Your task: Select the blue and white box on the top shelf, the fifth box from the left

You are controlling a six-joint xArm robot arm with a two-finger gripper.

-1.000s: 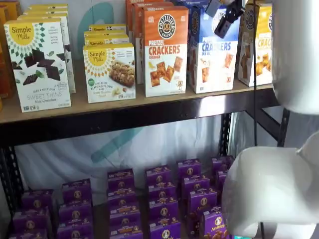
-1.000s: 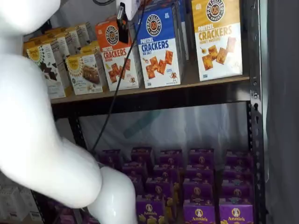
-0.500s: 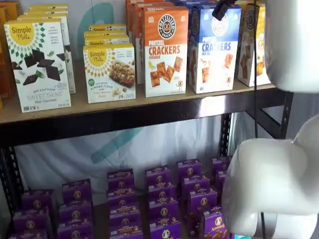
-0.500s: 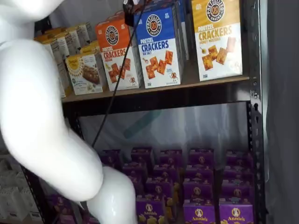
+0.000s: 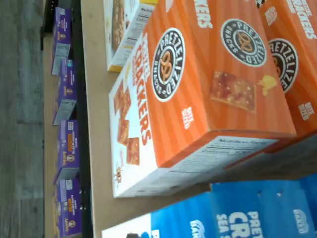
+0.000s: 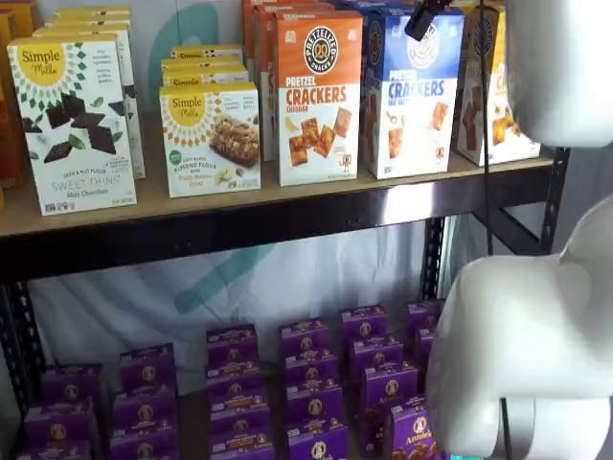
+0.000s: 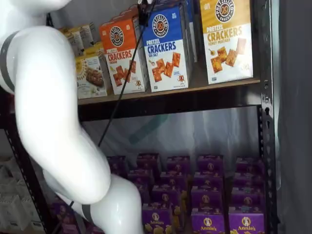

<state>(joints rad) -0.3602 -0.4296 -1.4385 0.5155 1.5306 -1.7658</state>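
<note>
While the blue and white box (image 6: 415,94) stands upright on the top shelf (image 6: 249,206), the gripper (image 6: 422,19) hangs at the upper edge of that box's front, with only a dark fingertip piece showing in both shelf views. No gap between fingers can be made out there, yet the fingers sit as wide apart as they go and nothing is held in them, so the gripper is released. Just beside the blue and white box, a small gap away from its side, stands the orange cracker box (image 6: 319,98). On the blue box's other side, near it, stands the yellow cracker box (image 7: 226,40). Farther along past the orange cracker box sits a shorter almond flour bar box (image 6: 211,140), and beyond that a mint chocolate box (image 6: 75,125). Below the top shelf, rows of small purple boxes (image 6: 311,383) fill the lower level. The white arm (image 7: 53,112) covers much of a shelf view. The wrist view shows the orange cracker box close up, with the blue box next to it.
</note>
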